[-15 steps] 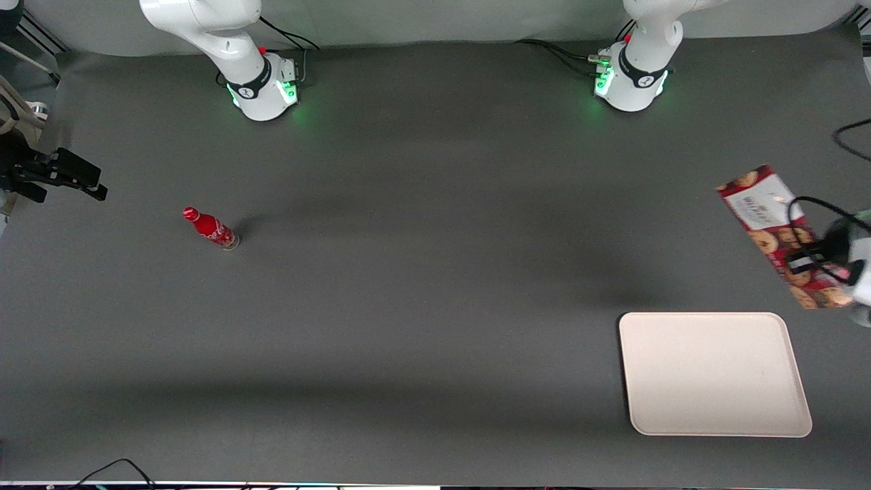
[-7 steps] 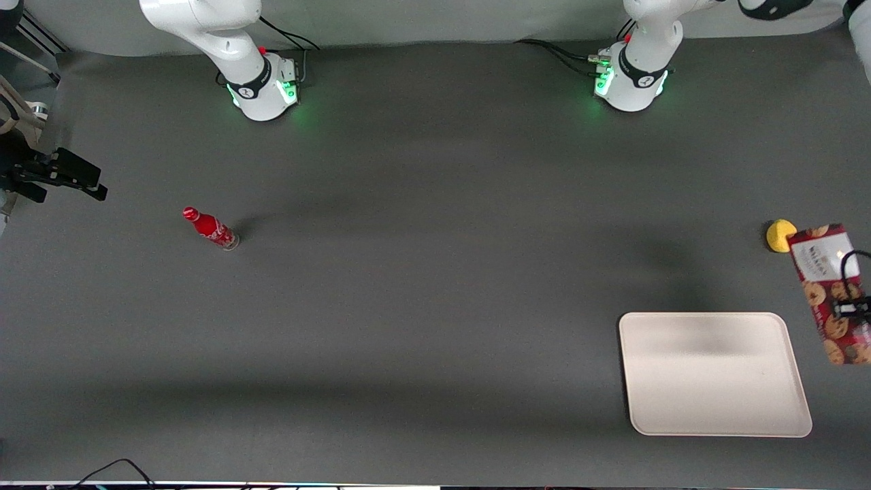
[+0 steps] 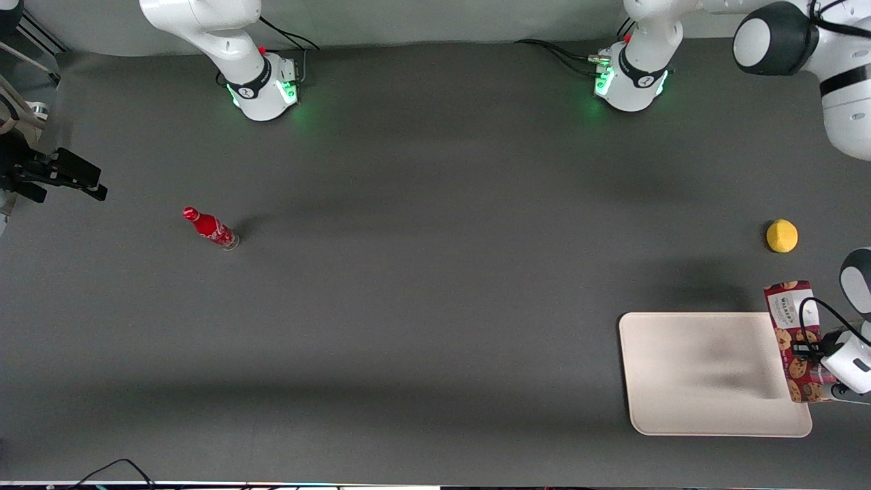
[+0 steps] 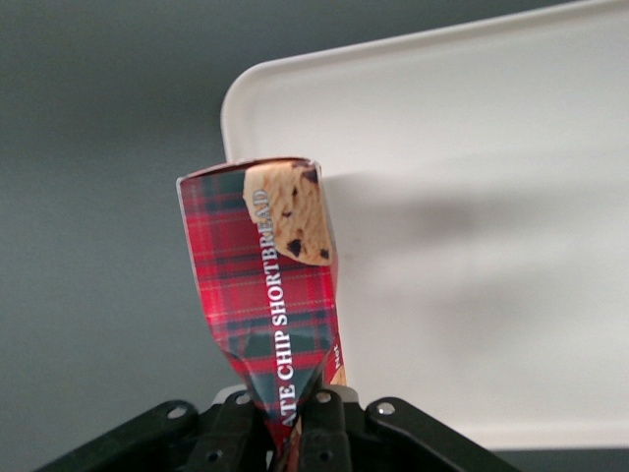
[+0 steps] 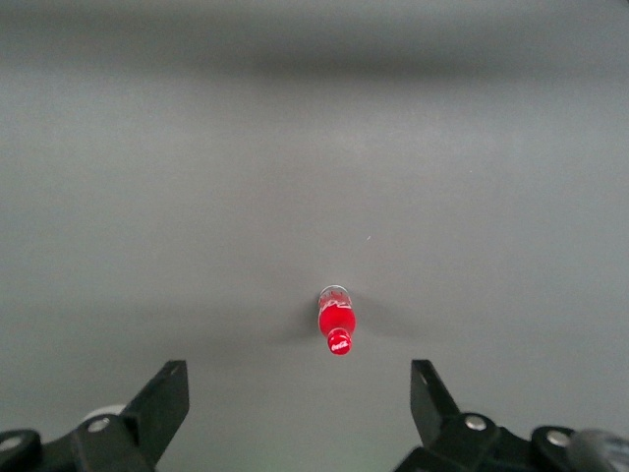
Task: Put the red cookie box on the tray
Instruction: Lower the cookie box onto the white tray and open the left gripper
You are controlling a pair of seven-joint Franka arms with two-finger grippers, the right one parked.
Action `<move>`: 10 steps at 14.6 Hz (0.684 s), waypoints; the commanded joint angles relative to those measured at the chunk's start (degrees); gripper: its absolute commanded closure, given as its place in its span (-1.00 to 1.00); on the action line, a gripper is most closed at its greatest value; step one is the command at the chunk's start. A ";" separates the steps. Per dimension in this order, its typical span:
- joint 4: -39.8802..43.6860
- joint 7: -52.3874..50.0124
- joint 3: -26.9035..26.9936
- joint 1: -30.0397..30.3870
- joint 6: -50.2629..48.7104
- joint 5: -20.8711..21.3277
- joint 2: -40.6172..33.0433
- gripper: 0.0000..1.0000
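Transport is nearing its end: the gripper [image 3: 813,354] is pinching the red cookie box [image 3: 789,340] in the air, hanging it over the tray's [image 3: 708,371] edge at the working arm's end of the table. Next it is likely letting go of the box there, at the tray's edge. Since a second ago the box is going down, away from the front camera, uncovering a yellow ball [image 3: 782,236].
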 commanded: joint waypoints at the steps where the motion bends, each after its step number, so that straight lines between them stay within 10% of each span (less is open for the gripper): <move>1: 0.84 3.55 1.56 0.21 5.96 -1.34 3.02 1.00; 4: 5.22 3.47 1.47 0.21 6.50 -1.95 6.97 1.00; 6: 5.67 3.12 1.12 0.12 7.02 -3.18 7.51 -0.99; 10: 6.28 3.29 1.29 0.03 1.52 -4.06 5.85 -1.00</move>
